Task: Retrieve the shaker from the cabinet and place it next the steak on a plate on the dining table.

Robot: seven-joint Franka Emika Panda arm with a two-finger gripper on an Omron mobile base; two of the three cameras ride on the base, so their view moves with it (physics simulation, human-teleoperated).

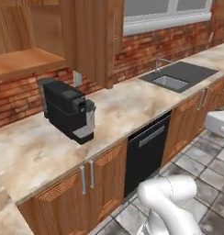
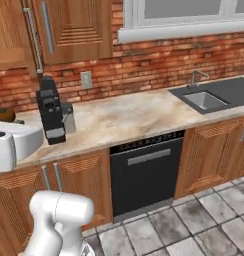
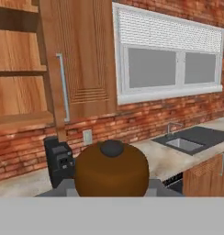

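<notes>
The shaker (image 3: pixel 111 170) looms large at the bottom of the hand view, seen from above as a brown rounded body with a dark knob on top. My gripper (image 3: pixel 111 187) is shut on it, with grey finger parts showing at either side of its base. Behind it the cabinet (image 3: pixel 22 78) stands open at the upper left with bare wooden shelves. Its panelled door (image 3: pixel 84 59) with the long silver handle is swung out. The cabinet's shelf (image 1: pixel 22 62) also shows in the left base view. The steak, the plate and the dining table are out of view.
A black coffee machine (image 1: pixel 68 110) (image 2: pixel 51 110) stands on the marble counter (image 1: pixel 123 105) below the cabinet. To its right are a sink (image 1: pixel 178 78) (image 2: pixel 209 97) and, under the counter, a black dishwasher (image 2: pixel 144 170). Brick wall and a window (image 3: pixel 169 59) lie behind.
</notes>
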